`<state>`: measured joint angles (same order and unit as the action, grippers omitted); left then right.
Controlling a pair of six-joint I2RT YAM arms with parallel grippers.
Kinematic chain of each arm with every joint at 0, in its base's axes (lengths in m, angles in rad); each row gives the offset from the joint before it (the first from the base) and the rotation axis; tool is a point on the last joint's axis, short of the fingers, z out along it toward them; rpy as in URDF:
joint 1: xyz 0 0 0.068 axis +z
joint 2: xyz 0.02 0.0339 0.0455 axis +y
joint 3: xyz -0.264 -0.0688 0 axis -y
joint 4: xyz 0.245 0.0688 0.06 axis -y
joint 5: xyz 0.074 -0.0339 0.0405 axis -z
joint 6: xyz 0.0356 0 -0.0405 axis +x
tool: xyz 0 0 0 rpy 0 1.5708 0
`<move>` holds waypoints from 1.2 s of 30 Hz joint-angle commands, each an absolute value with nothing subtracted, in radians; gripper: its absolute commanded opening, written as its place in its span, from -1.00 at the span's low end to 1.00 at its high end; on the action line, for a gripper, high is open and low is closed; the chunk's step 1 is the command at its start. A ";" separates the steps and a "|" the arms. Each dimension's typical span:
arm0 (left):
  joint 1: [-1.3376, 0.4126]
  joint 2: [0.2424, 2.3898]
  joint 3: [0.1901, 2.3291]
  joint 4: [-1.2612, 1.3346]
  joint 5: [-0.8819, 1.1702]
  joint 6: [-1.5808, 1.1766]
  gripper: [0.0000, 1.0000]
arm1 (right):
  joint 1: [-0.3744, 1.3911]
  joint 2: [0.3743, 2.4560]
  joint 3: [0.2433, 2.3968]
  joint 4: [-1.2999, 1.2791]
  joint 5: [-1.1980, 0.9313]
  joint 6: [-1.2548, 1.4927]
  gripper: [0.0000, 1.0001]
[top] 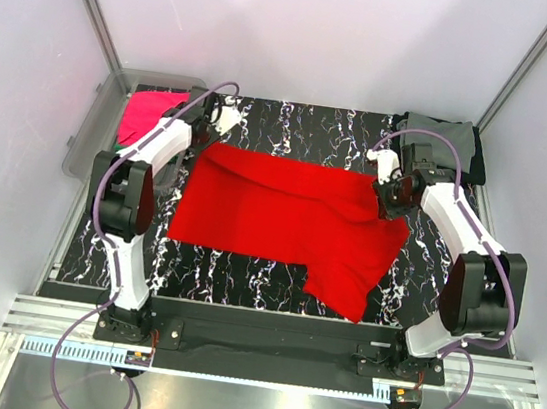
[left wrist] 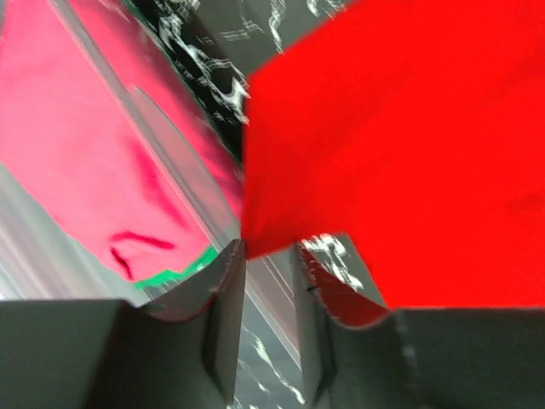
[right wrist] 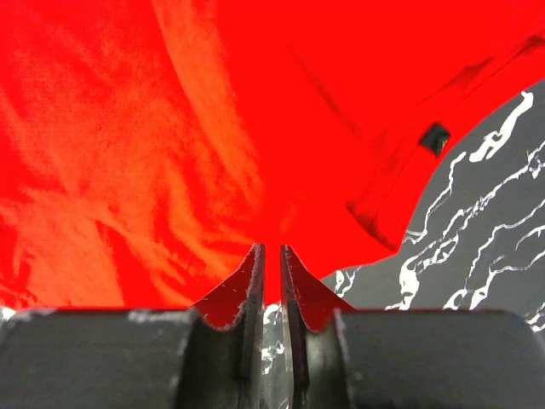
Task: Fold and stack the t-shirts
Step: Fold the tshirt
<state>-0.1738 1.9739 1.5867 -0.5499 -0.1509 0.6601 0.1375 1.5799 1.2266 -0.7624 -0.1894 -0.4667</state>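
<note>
Red t-shirt (top: 282, 216) folded in half, ready to fold again

It lies across the tabletop (top: 293, 132). Left jaws stand parted at its far corner, gripping nothing; right jaws look almost shut there, grasp uncertain. Best pinch both corners firmly, then fold evenly.

Two white arms on show: left arm (top: 148, 163) and right arm (top: 453, 220), chunky black joint housings, purple cables (top: 100, 197) looping off each. Left gripper (left wrist: 266, 256) and right gripper (right wrist: 271, 256): dark grey, scuffed, saw-toothed edges.
</note>
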 commanded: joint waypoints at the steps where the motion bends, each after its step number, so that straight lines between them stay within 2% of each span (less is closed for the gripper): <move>1: -0.166 1.875 1.568 -0.635 -0.057 0.626 -0.34 | 0.146 1.516 1.281 -0.798 -0.190 -0.480 -0.63; 8: -0.167 1.802 1.577 -0.669 -0.021 0.629 -0.31 | 0.069 1.557 1.368 -0.741 -0.144 -0.480 -0.67; 16: -0.192 1.905 1.687 -0.693 -0.054 0.609 -0.26 | -0.021 1.807 1.529 -0.721 -0.190 -0.437 -0.61; 20: -0.193 2.049 1.827 -0.753 -0.058 0.572 -0.35 | -0.023 1.945 1.647 -0.756 -0.210 -0.442 -0.44; 27: -0.196 2.132 1.873 -0.778 -0.069 0.549 -0.43 | -0.040 2.112 1.809 -0.839 -0.273 -0.400 -0.15; 36: -0.196 2.178 1.858 -0.775 -0.083 0.543 -0.51 | -0.041 2.180 1.825 -0.856 -0.291 -0.383 -0.07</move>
<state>-0.1944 2.1693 1.8267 -0.7807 -0.0624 0.5556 -0.0357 2.1609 1.7924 -0.8234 -0.2565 -0.4000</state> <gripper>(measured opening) 0.252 0.460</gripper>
